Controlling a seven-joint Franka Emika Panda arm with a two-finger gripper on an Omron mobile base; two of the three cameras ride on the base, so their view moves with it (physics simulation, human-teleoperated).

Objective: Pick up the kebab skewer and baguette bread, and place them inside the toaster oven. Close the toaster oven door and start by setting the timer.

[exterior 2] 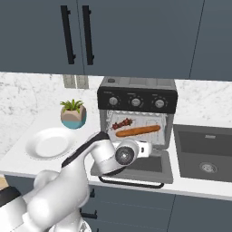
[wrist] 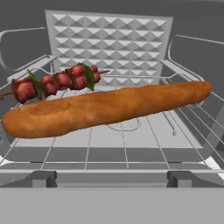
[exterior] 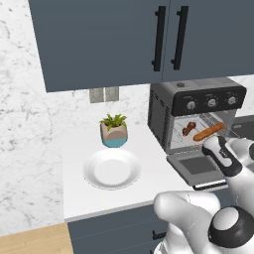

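Gripper facing baguette bread, skewer behind

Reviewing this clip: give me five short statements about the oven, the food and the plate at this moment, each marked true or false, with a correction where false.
1. The baguette bread lies on the rack inside the toaster oven. True.
2. The kebab skewer is on the white plate. False: it lies in the oven behind the baguette; the plate holds nothing.
3. The toaster oven door is shut. False: it is dropped open, lying flat in front of the oven.
4. A small potted plant stands on the counter behind the plate. True.
5. The oven has two knobs. False: three knobs run along its top front.
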